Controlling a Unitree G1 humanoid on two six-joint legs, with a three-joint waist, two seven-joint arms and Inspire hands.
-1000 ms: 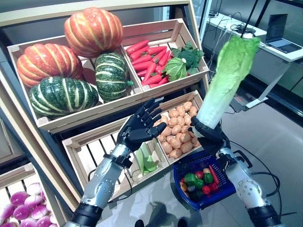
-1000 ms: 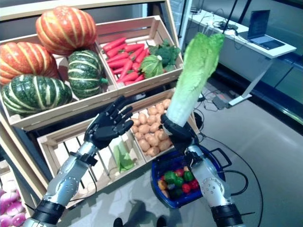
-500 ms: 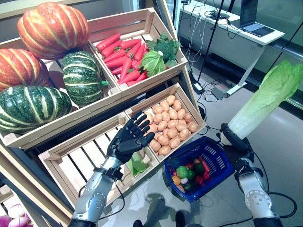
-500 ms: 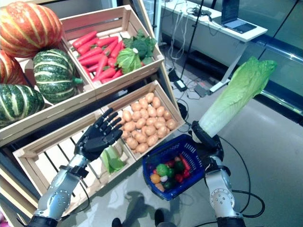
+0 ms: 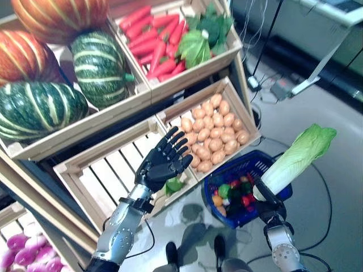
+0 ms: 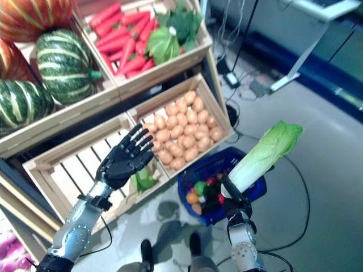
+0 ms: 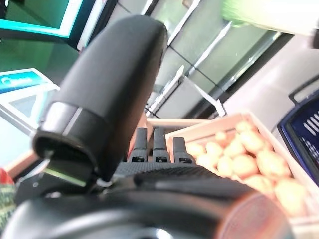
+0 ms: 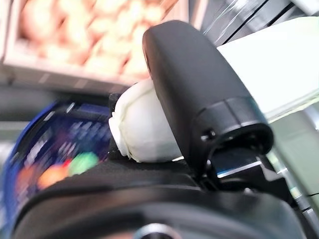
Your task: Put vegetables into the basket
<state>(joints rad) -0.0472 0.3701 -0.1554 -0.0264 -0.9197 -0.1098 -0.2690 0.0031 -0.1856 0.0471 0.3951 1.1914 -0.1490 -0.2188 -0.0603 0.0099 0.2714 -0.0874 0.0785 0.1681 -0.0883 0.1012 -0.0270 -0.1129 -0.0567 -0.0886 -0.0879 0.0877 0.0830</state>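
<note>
My right hand is shut on the white stalk end of a long pale green Chinese cabbage. It holds the cabbage tilted up to the right, just over the near right rim of the blue basket on the floor. The right wrist view shows the thumb curled over the white stalk. The basket holds small green, red and orange vegetables. My left hand is open with straight fingers, raised over the lower slatted crate, beside a green leafy vegetable.
The wooden stand of crates fills the left and top. A crate of potatoes sits just behind the basket. A white desk leg and cables lie on the floor at the far right.
My right hand has lowered the cabbage from high at the right down over the basket. The camera has tilted downward, so the whole scene shifted. The left hand stays open over the crate.
</note>
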